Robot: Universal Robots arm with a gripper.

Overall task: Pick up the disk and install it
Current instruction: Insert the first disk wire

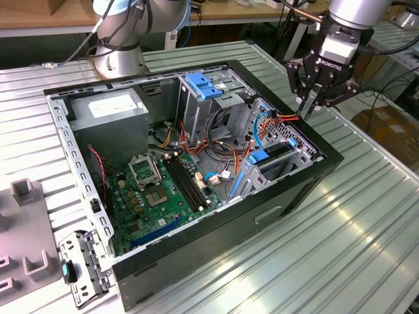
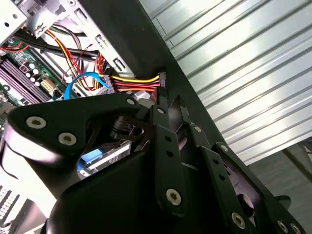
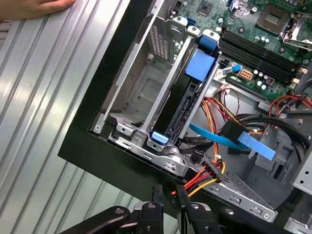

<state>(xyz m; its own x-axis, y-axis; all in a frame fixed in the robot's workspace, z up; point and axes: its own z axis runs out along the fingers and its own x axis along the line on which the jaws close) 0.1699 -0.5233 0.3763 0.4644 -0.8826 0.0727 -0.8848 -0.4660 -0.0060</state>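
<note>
Jaws of the black gripper (image 1: 308, 108) are partly open and empty, above the right edge of the open black computer case (image 1: 294, 191). The grey-metal disk with blue plastic bracket (image 3: 199, 68) sits slotted on edge in the metal drive cage (image 3: 146, 92) nearby.

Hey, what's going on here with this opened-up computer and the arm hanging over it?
A robot arm is working on an open computer case that lies on a ribbed metal table. Its gripper hangs over the case's edge on the exterior view's right, carrying nothing, close to a bundle of red and yellow wires. The disk, with its blue bracket, sits on edge in the drive bay nearby. A person's hand rests on the table beside the case.
</note>
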